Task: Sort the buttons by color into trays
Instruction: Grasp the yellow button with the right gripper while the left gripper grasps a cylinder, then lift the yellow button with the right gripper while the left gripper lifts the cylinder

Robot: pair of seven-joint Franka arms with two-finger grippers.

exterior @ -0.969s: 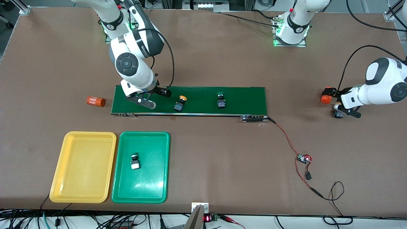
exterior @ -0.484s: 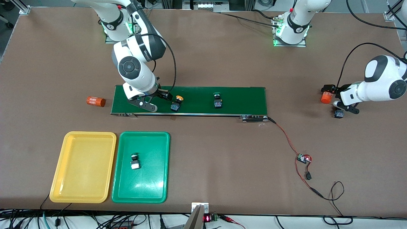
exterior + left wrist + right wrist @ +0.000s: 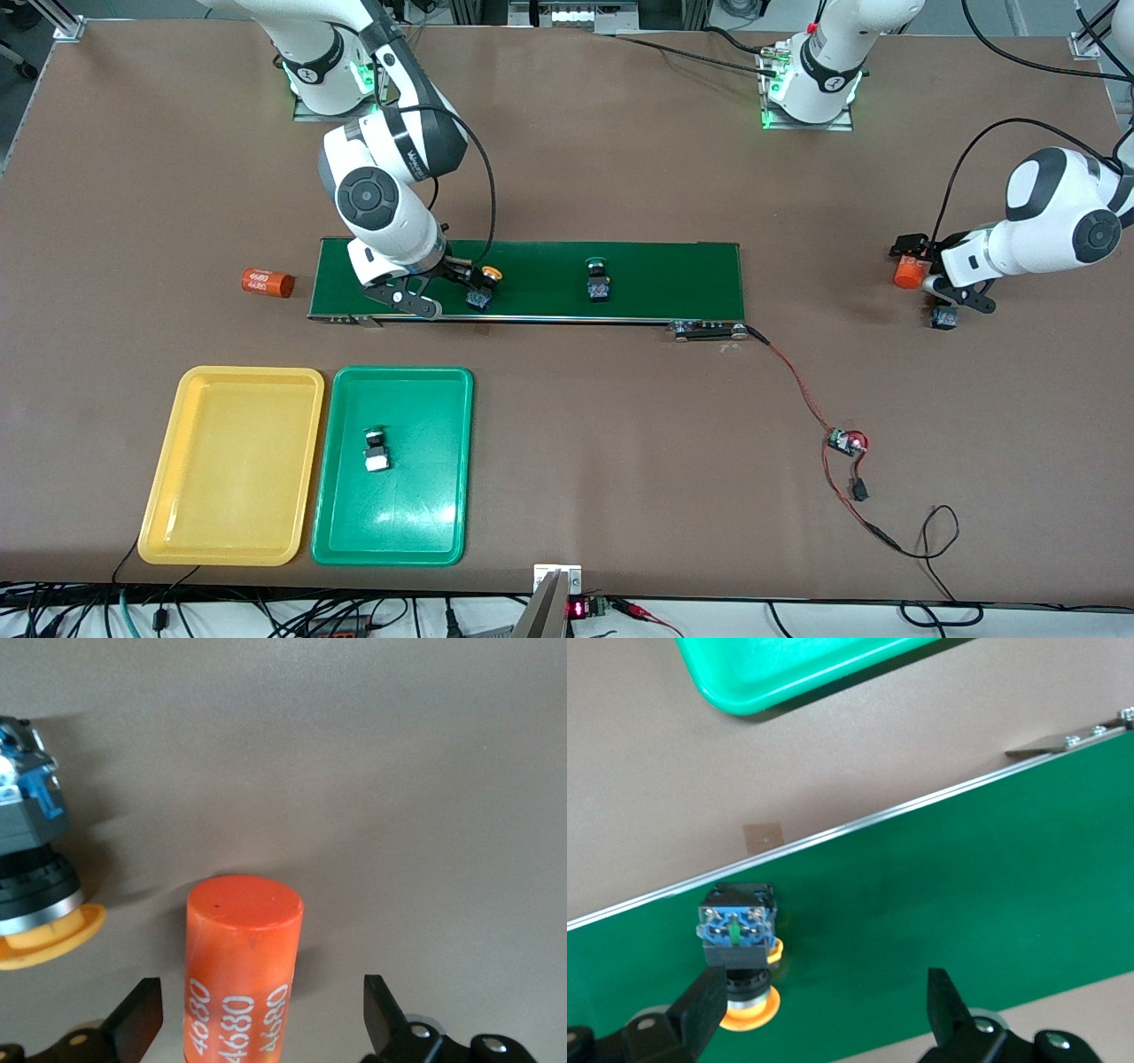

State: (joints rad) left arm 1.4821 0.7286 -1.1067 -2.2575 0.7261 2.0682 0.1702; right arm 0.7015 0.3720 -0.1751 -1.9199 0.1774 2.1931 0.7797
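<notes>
- My right tool (image 3: 443,285) hangs low over the conveyor belt (image 3: 656,279) near the right arm's end, fingers spread wide and gripping nothing; a yellow-capped button (image 3: 481,288) lies on its side on the belt right at one fingertip (image 3: 704,1001), the other finger off over bare belt.
- My left tool (image 3: 930,288) is low at the left arm's end of the bench (image 3: 620,159), fingers wide apart and empty, straddling an orange cylinder (image 3: 241,970) with white print lying on its side. A second yellow-capped button (image 3: 31,881) lies just beside that cylinder, apart from it.
- The belt runs along the middle of the bench. A green-capped button (image 3: 599,279) also sits on it, toward the left arm's end from the first one.
- The yellow tray (image 3: 190,523) and the green tray (image 3: 425,532) lie side by side, nearer the front camera than the belt. The yellow one holds nothing.
- In the green tray lies another green-capped button (image 3: 376,449).
- Another orange cylinder (image 3: 267,283) lies on its side on the bench just off the belt's end at the right arm's side.
</notes>
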